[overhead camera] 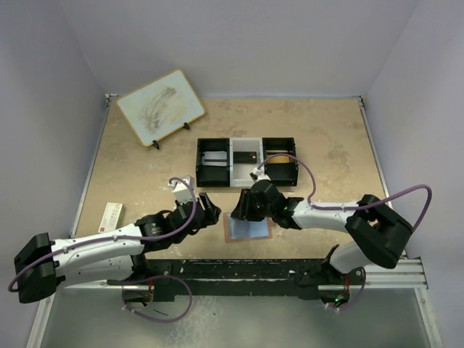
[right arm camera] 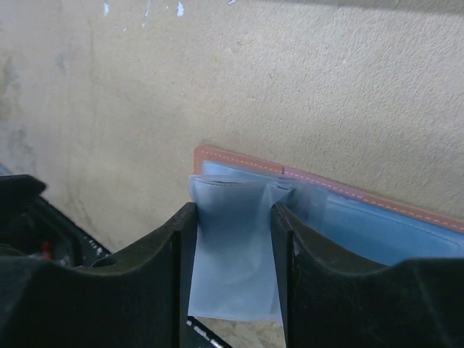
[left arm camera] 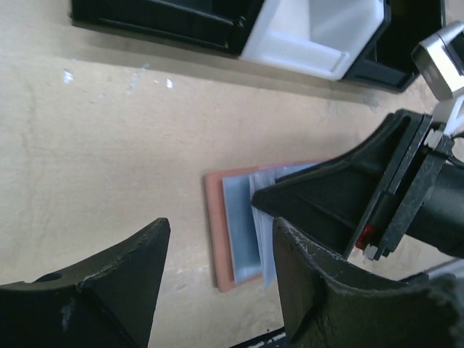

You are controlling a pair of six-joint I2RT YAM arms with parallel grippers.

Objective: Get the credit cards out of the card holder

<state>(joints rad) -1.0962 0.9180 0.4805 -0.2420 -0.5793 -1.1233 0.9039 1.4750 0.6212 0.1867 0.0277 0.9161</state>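
Left fingers [left arm camera: 109, 290] spread — right fingers [right arm camera: 123, 290] downturned

Compartment tray [overhead camera: 230, 156], propped board [overhead camera: 160, 107], small packet [overhead camera: 111, 216]
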